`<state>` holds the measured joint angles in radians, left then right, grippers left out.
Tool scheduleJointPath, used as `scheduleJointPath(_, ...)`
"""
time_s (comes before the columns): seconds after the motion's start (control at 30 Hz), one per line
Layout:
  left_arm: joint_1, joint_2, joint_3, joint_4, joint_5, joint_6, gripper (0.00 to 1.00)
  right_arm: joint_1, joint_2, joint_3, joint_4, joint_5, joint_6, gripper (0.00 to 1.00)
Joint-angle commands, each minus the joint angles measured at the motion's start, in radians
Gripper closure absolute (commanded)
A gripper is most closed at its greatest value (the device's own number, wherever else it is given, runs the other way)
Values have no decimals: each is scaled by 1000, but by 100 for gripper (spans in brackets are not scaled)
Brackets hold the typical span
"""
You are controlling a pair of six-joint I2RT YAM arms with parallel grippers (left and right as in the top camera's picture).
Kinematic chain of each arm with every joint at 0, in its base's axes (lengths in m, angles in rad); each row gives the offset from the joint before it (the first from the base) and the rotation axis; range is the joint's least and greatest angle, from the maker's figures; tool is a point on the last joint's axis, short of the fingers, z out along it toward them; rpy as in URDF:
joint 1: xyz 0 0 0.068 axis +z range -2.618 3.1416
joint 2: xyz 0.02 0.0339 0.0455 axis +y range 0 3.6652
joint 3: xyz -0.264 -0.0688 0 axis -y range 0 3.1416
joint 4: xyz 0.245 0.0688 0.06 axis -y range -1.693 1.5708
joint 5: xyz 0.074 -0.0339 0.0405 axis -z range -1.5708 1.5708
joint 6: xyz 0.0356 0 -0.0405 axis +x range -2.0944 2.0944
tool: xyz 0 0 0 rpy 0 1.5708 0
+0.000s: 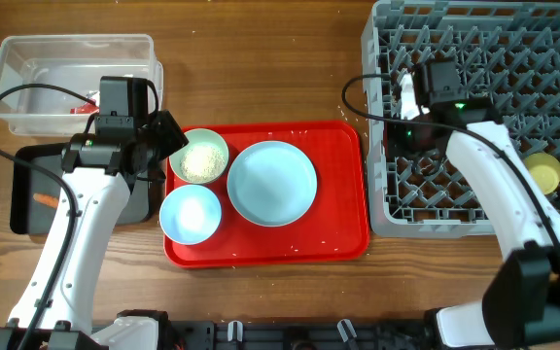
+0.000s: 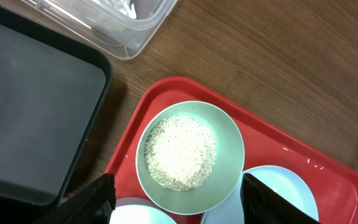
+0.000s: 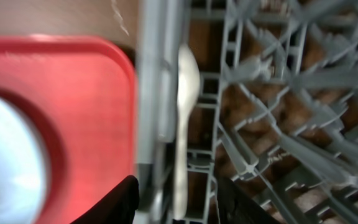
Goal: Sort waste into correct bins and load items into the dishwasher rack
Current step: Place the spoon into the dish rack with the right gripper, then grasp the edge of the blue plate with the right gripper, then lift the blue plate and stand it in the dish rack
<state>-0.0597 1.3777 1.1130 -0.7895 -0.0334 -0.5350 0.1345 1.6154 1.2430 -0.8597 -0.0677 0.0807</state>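
My left gripper (image 1: 171,136) (image 2: 176,194) is open and hovers over a pale green bowl (image 1: 203,157) (image 2: 190,155) filled with white rice, one finger on each side of it. A pale blue plate (image 1: 271,182) and a pale blue bowl (image 1: 191,214) sit beside it on the red tray. My right gripper (image 1: 408,109) (image 3: 178,202) is open at the grey rack's (image 1: 484,44) left wall. A white spoon (image 1: 408,95) (image 3: 186,112) stands between its fingers inside that wall. A yellow cup (image 1: 542,171) lies in the rack. The clear tub (image 1: 71,53) holds a red wrapper (image 1: 90,105) and a white scrap (image 2: 122,6). The black tray (image 1: 27,194) holds the orange stick (image 1: 44,200).
The red serving tray (image 1: 338,194) lies between the black tray and the rack, with loose rice grains scattered on it. The rack's left wall (image 3: 151,93) stands close against the red tray's right edge. Bare wooden table shows at the top middle.
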Motion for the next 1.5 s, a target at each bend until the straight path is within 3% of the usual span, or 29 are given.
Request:
scheduleJointPath(0.0,6,-14,6,-1,-18,12,35,10,-110,110,-4,-161,-3,55)
scheduleJointPath(0.23,9,-13,6,-19,-69,11,30,164,-87,106,-1,-217,2,54)
scheduleJointPath(0.57,26,-9,6,-57,-85,12,26,340,226,106,6,-149,194,54)
scheduleJointPath(0.77,26,-8,6,-56,-85,12,24,366,394,105,5,-132,269,55)
scheduleJointPath(0.87,26,-8,6,-57,-89,11,24,366,444,105,3,-132,271,65)
scheduleJointPath(0.93,26,-8,6,-56,-89,11,24,366,457,105,3,-129,270,89)
scheduleJointPath(0.97,26,-8,6,-56,-89,11,24,365,457,105,5,-119,271,96)
scheduleJointPath(1.17,26,-8,6,-56,-88,11,24,315,389,126,-16,-45,288,96)
scheduleJointPath(1.47,26,-9,6,-52,-88,11,24,145,-110,188,16,366,145,96)
